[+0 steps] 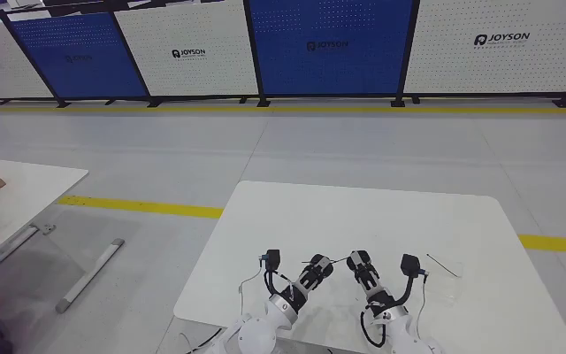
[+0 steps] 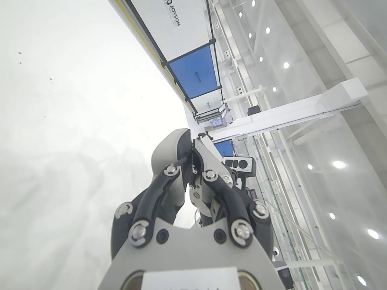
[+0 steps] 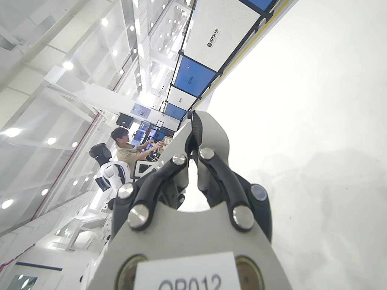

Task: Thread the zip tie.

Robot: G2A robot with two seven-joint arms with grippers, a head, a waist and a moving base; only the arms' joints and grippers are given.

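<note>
Two grippers are close together, with a small gap between their tips, above the front part of the white table (image 1: 371, 212). A thin black zip tie (image 1: 334, 259) runs between them. My left gripper (image 1: 317, 268) is shut on it; in the left wrist view a short black end of the zip tie (image 2: 180, 162) sticks out sideways from the closed left gripper (image 2: 192, 144). My right gripper (image 1: 357, 262) is shut too, and in its wrist view a small black piece of the tie (image 3: 190, 115) pokes out at the tip of the right gripper (image 3: 193, 122). The tie's middle shows in the gap between the grippers.
A second black zip tie (image 1: 442, 264) lies on a clear plastic bag (image 1: 447, 285) at the table's right front. Another white table (image 1: 35, 186) stands off to the left. Blue and white partition panels (image 1: 327, 44) line the far floor.
</note>
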